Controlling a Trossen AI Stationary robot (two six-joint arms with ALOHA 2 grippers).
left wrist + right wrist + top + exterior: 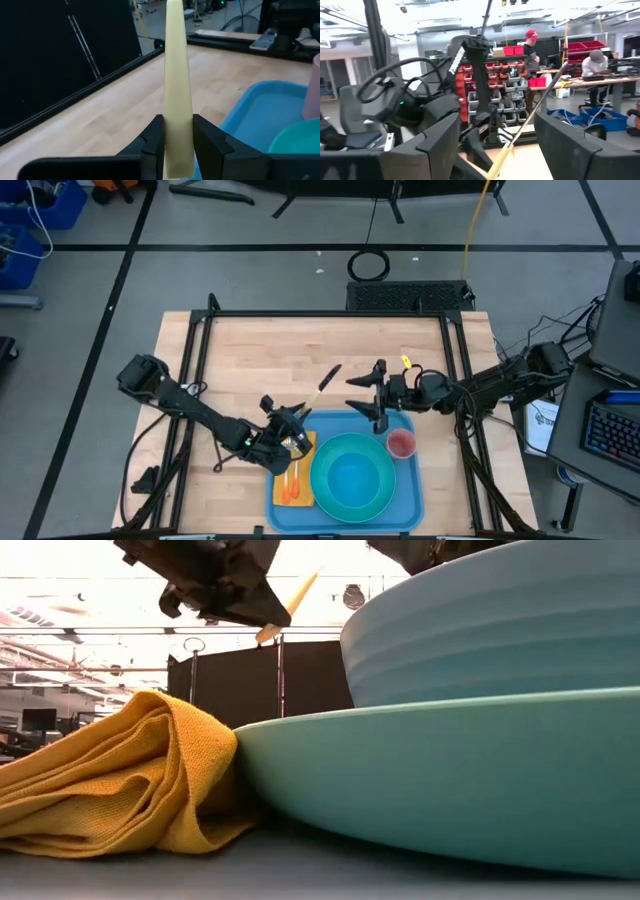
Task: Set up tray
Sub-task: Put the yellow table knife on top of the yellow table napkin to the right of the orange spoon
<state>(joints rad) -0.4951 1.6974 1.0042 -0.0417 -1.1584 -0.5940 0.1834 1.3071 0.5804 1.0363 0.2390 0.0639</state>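
The blue tray point(405, 495) lies at the table's near edge. On it sit a turquoise plate point(352, 475) with a bowl point(500, 630), a pink cup point(401, 443) and a yellow-orange napkin point(300, 450). Orange utensils point(290, 485) lie on the napkin. My left gripper point(293, 430) hovers over the tray's far left corner, shut on a long pale yellow utensil point(322, 388). My right gripper point(365, 395) is open and empty, above the tray's far edge, to the left of the cup. My left gripper pinches the pale yellow utensil near one end point(178, 150) between its two fingers point(207, 142), which lie across it. The utensil is lifted clear of the table. It runs forward from the fingers, slanting toward the table's far right.
Bare wood point(260, 360) stretches across the table's far half and left side. A black frame rail point(330, 313) runs along the far edge. In the low view the folded napkin point(120, 780) rests against the plate's rim point(260, 735). People show in the room behind.
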